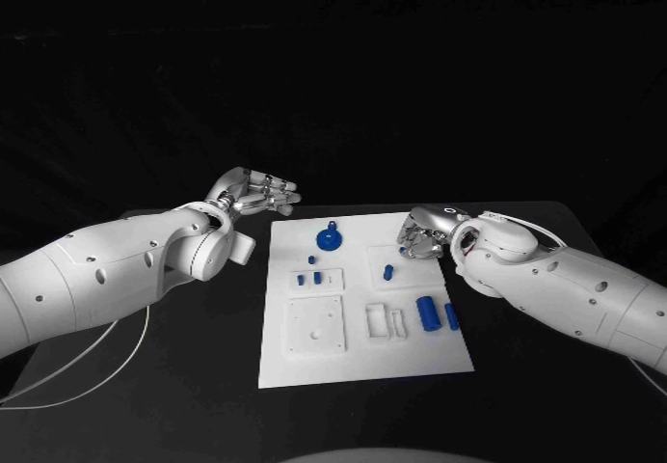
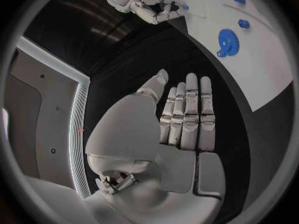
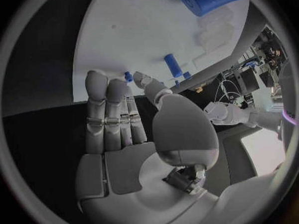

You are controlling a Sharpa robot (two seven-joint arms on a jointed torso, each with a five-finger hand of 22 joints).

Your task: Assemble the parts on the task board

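Note:
The white task board (image 1: 364, 347) lies in the middle of the black table. On it are a blue gear (image 1: 331, 238), a large blue cylinder (image 1: 428, 313), a thinner blue pin (image 1: 452, 316) and several small blue pieces (image 1: 318, 278). My right hand (image 1: 421, 234) hovers at the board's far right edge, fingers apart, holding nothing. Between its thumb and fingertips (image 3: 93, 79) a small blue piece (image 3: 128, 76) lies on the board. My left hand (image 1: 260, 193) is raised beyond the board's far left corner, fingers (image 2: 190, 104) straight, empty. The left wrist view shows the gear (image 2: 227, 38) and the right hand (image 2: 156, 7).
White raised fixtures stand on the board: a square plate (image 1: 317, 328) near the front left and a frame (image 1: 384, 320) beside the cylinder. A white cable (image 1: 84, 371) trails over the table under my left arm. Bare black table surrounds the board.

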